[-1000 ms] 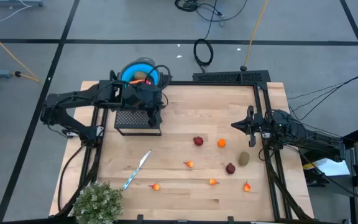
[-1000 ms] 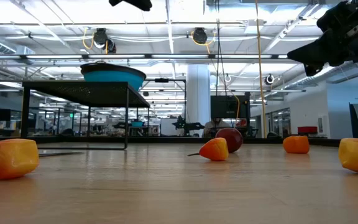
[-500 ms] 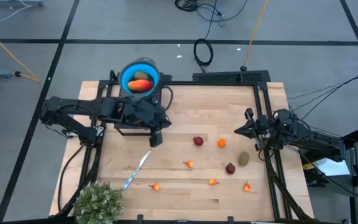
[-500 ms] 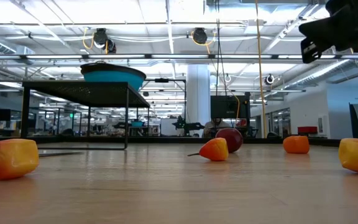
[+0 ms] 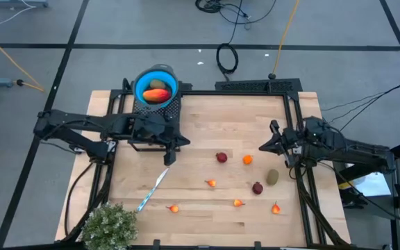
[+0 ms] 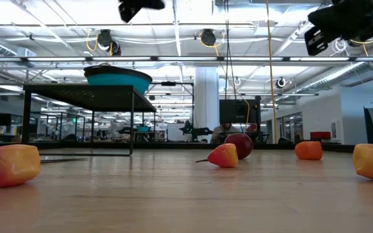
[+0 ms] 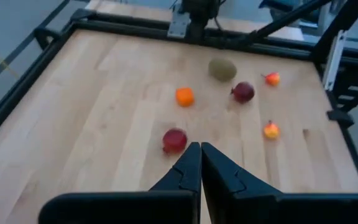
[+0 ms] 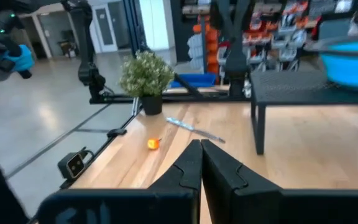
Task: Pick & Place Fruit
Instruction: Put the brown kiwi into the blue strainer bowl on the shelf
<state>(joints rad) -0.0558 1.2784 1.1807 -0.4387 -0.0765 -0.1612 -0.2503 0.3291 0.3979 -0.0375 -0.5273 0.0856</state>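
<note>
A blue bowl (image 5: 157,85) sits on a black mesh stand (image 5: 176,105) at the far left and holds a long red-orange piece (image 5: 157,96) and an olive oval. On the wood lie two dark red balls (image 5: 221,157) (image 5: 257,187), an orange ball (image 5: 247,160), an olive-brown oval (image 5: 273,177) and several tiny orange bits (image 5: 211,183). My left gripper (image 5: 170,157) hovers shut just near of the stand, left of the nearest dark red ball (image 7: 174,140). My right gripper (image 5: 264,147) hovers shut above the table's right side, pointing left.
A blue-handled knife (image 5: 153,189) lies slanted near the left gripper. A bushy green plant (image 5: 108,226) stands at the near left corner. A black frame (image 5: 294,104) runs along the table's edges. Bare wood stretches between the stand and the fruit.
My left gripper has swung from above the stand toward the near edge and now hangs over the wood beside it, uncovering the bowl. My right gripper has risen a little and twisted, still pointing left.
</note>
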